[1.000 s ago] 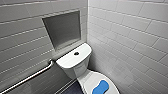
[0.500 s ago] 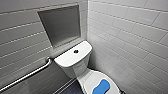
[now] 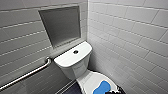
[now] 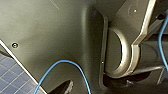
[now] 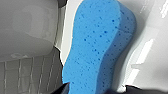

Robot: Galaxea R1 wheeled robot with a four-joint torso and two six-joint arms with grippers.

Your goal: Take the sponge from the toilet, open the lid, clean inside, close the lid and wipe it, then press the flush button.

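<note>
Head view: the sponge (image 3: 102, 87) lies flat on the closed lid (image 3: 86, 81) of the toilet (image 3: 75, 66), at 5 o'clock from the flush button (image 3: 75, 52), with the right gripper (image 3: 113, 91) just beside it. Left wrist view: blue cable (image 4: 75, 66), tiled floor (image 4: 10, 80). Right wrist view: the sponge lies close; the gripper is apart. Centre over the sponge's middle and descend squarely.

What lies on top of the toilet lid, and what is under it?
A blue sponge lies on the white lid, which is down. Whatever is beneath the lid is covered and cannot be seen.
</note>
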